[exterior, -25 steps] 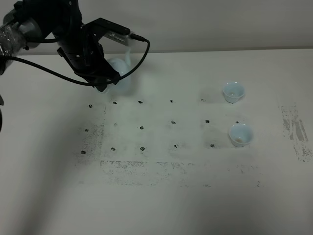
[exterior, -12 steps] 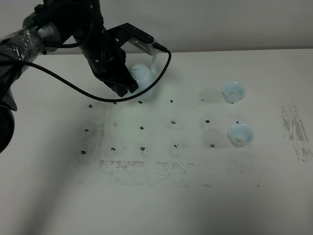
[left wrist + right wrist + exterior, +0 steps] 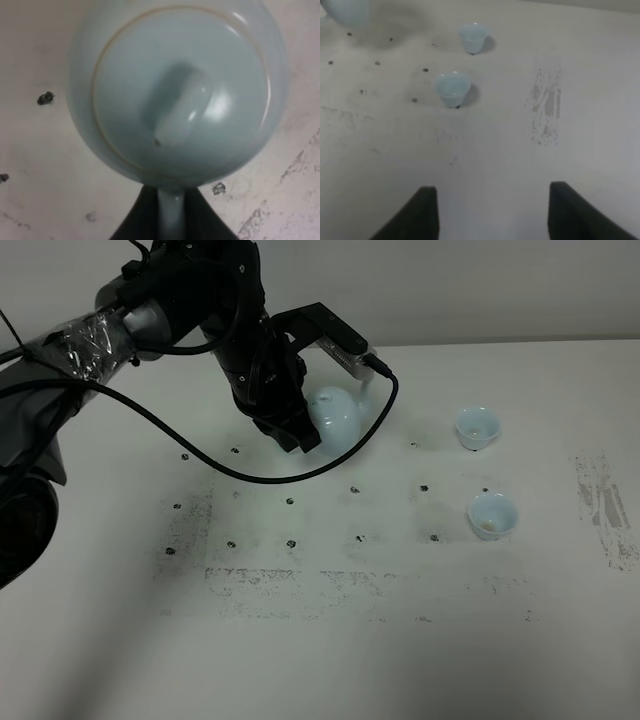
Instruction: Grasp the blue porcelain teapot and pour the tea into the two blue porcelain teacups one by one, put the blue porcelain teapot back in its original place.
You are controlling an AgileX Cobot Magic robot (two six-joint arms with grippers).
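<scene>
The blue porcelain teapot (image 3: 337, 414) hangs upright well above the table, near the middle at the back. My left gripper (image 3: 303, 436) is shut on its loop handle. In the left wrist view the lid and knob (image 3: 182, 112) fill the frame, and the handle (image 3: 172, 222) sits between the dark fingers (image 3: 134, 227). The two blue porcelain teacups stand to the right, the far one (image 3: 477, 427) and the near one (image 3: 492, 515). My right gripper (image 3: 492, 215) is open and empty, high over bare table. Both cups (image 3: 472, 37) (image 3: 452, 89) lie ahead of it.
Small black dots form a grid on the white table (image 3: 320, 640). A scuffed grey patch (image 3: 605, 505) marks the right edge. The left arm's cable (image 3: 240, 472) droops over the table below the teapot. A wall runs along the back.
My left arm has carried the teapot to the right, from the back left toward the cups. The cups have not moved.
</scene>
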